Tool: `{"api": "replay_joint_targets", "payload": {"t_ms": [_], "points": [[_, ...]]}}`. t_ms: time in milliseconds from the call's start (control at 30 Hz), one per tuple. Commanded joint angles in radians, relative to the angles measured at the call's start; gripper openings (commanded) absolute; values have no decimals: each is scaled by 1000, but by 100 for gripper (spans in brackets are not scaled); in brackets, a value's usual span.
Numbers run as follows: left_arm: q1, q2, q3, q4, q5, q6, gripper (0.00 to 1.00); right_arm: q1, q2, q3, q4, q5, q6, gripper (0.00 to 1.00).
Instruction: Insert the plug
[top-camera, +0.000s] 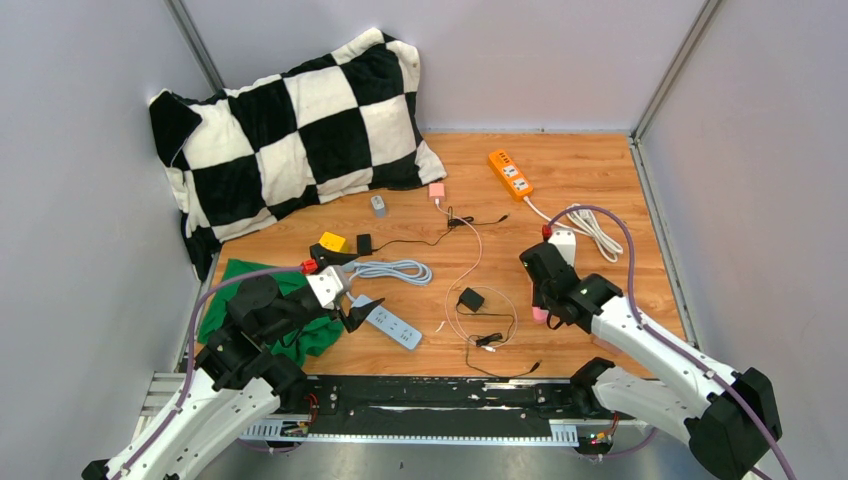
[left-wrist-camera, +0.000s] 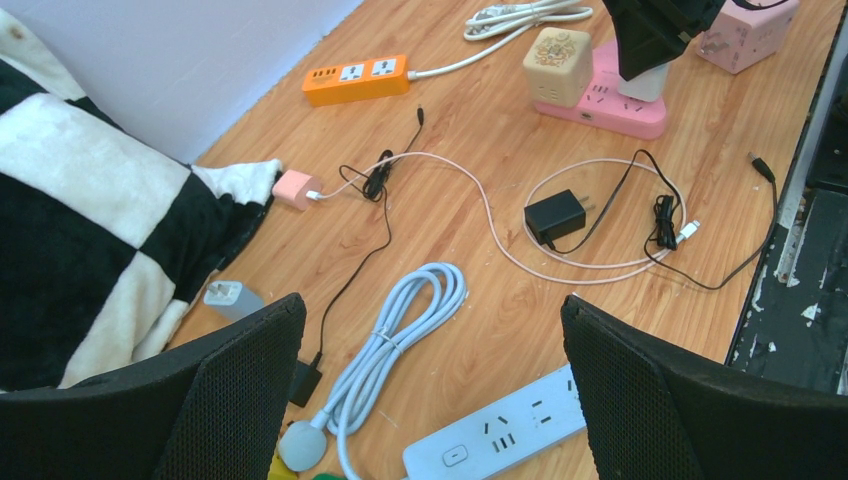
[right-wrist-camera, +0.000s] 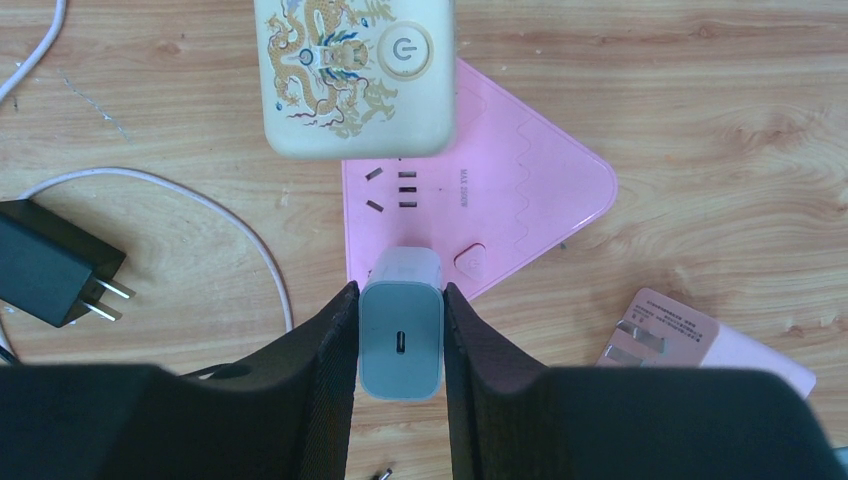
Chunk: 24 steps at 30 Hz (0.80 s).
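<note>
**Charger held over the pink strip, socket just ahead**

On the left, the left gripper hangs spread wide and holds nothing, above a light blue power strip, well apart from the work. On the right, the right gripper pinches a white USB-C charger by its flat sides, port end facing the wrist camera and prongs hidden beneath. The pink power strip lies directly under it. Its free socket slots sit just beyond the charger, short of the cream cube adapter, so the right arm likely needs a small forward shift before pressing down

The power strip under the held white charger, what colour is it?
Pink power strip; right wrist view shows it best.
</note>
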Motion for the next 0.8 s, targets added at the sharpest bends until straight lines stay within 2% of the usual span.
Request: {"api": "replay_joint_targets", "payload": {"t_ms": [0, 300, 600, 767], "points": [[-3, -3, -12, 0, -9, 2, 100, -16, 5, -27, -40, 32, -1, 0], [-3, 1, -12, 6, -7, 4, 100, -15, 53, -86, -41, -88, 99, 0], [-3, -4, -13, 6, -5, 3, 100, 9, 8, -152, -58, -112, 216, 0], [-3, -3, -13, 9, -1, 3, 100, 28, 13, -160, -52, -105, 230, 0]]}}
